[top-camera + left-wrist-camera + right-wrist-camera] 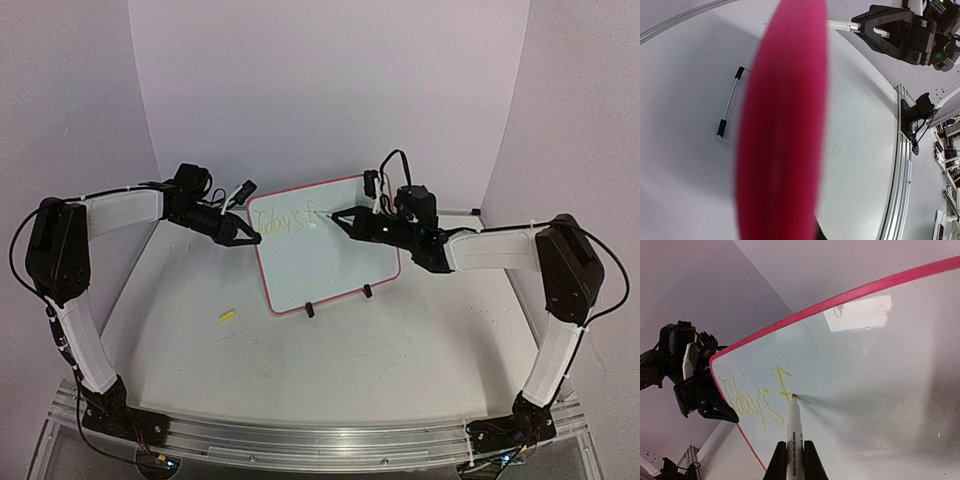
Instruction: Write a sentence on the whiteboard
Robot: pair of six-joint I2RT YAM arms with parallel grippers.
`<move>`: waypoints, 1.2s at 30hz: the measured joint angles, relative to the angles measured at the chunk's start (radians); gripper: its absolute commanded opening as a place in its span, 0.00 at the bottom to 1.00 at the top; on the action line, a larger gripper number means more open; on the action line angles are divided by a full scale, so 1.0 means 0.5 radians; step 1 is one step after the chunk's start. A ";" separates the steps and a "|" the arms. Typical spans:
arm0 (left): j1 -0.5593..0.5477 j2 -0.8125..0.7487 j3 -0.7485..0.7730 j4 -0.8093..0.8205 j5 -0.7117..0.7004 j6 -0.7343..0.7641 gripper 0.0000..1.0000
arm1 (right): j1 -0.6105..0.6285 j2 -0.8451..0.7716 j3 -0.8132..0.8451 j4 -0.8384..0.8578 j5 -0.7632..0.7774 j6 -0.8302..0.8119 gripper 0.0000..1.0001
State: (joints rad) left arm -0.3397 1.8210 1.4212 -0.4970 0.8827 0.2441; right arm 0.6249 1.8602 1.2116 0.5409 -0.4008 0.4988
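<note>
The whiteboard (pixel 330 265) stands tilted on two black clip feet, mid-table, red-framed. Faint yellow-green writing (pixel 283 219) along its top reads about "Today's f", one line only. My left gripper (pixel 250 238) is shut on the board's left edge. In the left wrist view the red frame (pixel 782 130) fills the middle as a blur and hides the jaws. My right gripper (pixel 343 218) is shut on a white marker (pixel 793 437), whose tip touches the board at the crossbar of the "f" (pixel 784 387). The right wrist view also shows the left gripper (pixel 715 407) at the board's edge.
A small yellow piece (pixel 227 317), perhaps a marker cap, lies on the table left of the board. A wire stand with black ends (pixel 729 107) shows beside the frame. Lilac walls close in behind and at both sides. The metal base rail (pixel 320 440) runs along the near edge.
</note>
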 measured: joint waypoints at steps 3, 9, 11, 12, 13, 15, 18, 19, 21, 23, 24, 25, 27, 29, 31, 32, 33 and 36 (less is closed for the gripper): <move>-0.001 -0.001 0.000 -0.001 0.003 0.006 0.00 | -0.005 -0.062 -0.062 -0.011 -0.002 -0.003 0.00; -0.002 -0.001 0.000 -0.001 0.004 0.008 0.00 | -0.011 -0.182 -0.107 -0.020 -0.021 -0.018 0.00; -0.002 -0.001 0.000 -0.001 0.004 0.009 0.00 | -0.014 -0.188 -0.107 -0.023 -0.028 -0.031 0.00; -0.002 -0.001 0.000 -0.001 0.004 0.010 0.00 | -0.014 -0.186 -0.107 -0.032 -0.032 -0.035 0.00; -0.002 -0.001 0.000 -0.001 0.004 0.012 0.00 | -0.014 -0.185 -0.107 -0.042 -0.033 -0.039 0.00; -0.002 -0.001 0.000 -0.002 0.005 0.015 0.00 | -0.014 -0.177 -0.102 -0.056 -0.038 -0.046 0.00; -0.002 -0.001 0.000 -0.002 0.006 0.019 0.00 | -0.014 -0.137 -0.069 -0.072 -0.044 -0.051 0.00; -0.002 -0.001 0.000 -0.002 0.006 0.019 0.00 | -0.014 -0.124 -0.059 -0.078 -0.047 -0.052 0.00; -0.002 -0.001 0.000 -0.003 0.006 0.020 0.00 | -0.014 -0.097 -0.042 -0.088 -0.050 -0.054 0.00; -0.002 -0.001 0.000 -0.002 0.006 0.020 0.00 | -0.014 -0.074 -0.022 -0.098 -0.053 -0.054 0.00; -0.002 -0.001 0.000 -0.003 0.006 0.020 0.00 | -0.014 -0.061 -0.011 -0.098 -0.054 -0.054 0.00; -0.002 -0.001 0.000 -0.003 0.006 0.020 0.00 | -0.014 -0.052 -0.002 -0.099 -0.053 -0.054 0.00; -0.002 -0.001 0.000 -0.003 0.006 0.020 0.00 | -0.014 -0.040 0.011 -0.102 -0.054 -0.055 0.00; -0.002 -0.001 0.000 -0.003 0.006 0.020 0.00 | -0.014 -0.039 0.013 -0.104 -0.054 -0.055 0.00; -0.002 -0.001 0.000 -0.003 0.006 0.020 0.00 | -0.014 -0.034 0.022 -0.108 -0.053 -0.055 0.00; -0.002 -0.001 0.000 -0.003 0.006 0.020 0.00 | -0.014 -0.030 0.028 -0.111 -0.054 -0.055 0.00; -0.002 -0.001 0.000 -0.003 0.006 0.020 0.00 | -0.014 -0.027 0.034 -0.113 -0.054 -0.055 0.00; -0.002 -0.001 0.000 -0.003 0.006 0.020 0.00 | -0.014 -0.022 0.042 -0.117 -0.052 -0.057 0.00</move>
State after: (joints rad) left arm -0.3408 1.8206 1.4212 -0.4984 0.8856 0.2539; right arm 0.6178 1.8493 1.2328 0.4824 -0.4270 0.4704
